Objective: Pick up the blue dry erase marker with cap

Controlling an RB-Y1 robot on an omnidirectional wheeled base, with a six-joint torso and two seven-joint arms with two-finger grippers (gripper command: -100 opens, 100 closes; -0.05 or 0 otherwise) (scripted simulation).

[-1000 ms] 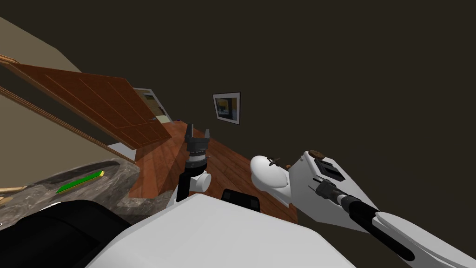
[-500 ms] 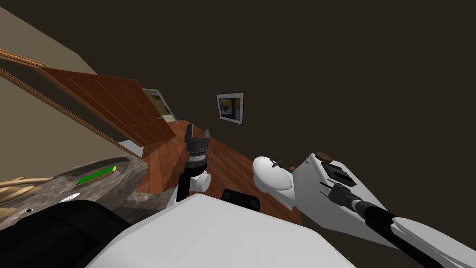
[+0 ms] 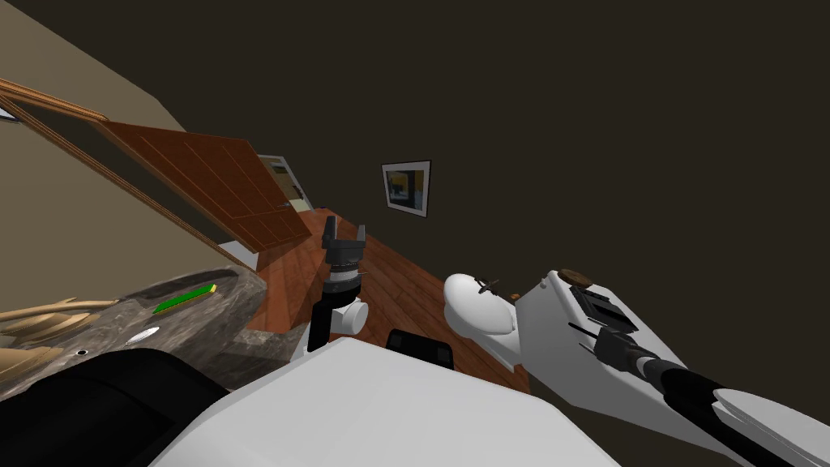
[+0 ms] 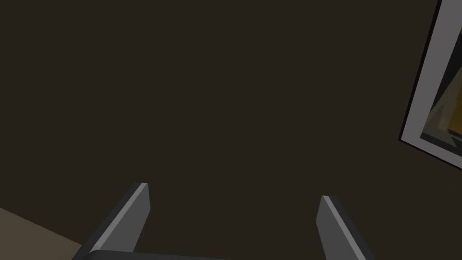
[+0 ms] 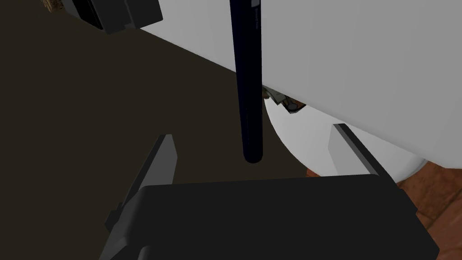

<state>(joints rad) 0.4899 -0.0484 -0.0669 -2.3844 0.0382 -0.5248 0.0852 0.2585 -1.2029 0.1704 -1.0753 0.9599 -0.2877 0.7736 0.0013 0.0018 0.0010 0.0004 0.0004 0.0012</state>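
Observation:
The dark blue marker (image 5: 246, 67) lies on a white toilet tank lid (image 5: 361, 67). Its near end reaches in between the fingers of my right gripper (image 5: 251, 132), which is open; neither finger touches it. In the head view my right gripper (image 3: 588, 334) hovers at the tank lid (image 3: 559, 357), at the right. My left gripper (image 3: 344, 231) is held up in front of my chest, over the floor. Its fingers stand open with nothing between them in the left wrist view (image 4: 233, 191).
A black boxy item (image 3: 600, 306) and a small brown round thing (image 3: 575, 277) lie on the lid beyond the marker. The white toilet bowl (image 3: 474, 304) is left of the tank. At the left are a marble counter (image 3: 203, 324) with a green item (image 3: 185, 298) and an open wooden door (image 3: 219, 182).
The whole head view has shifted: counter, door and toilet all slid to the right, so I have turned. My right gripper stays over the tank lid; the left arm keeps its pose.

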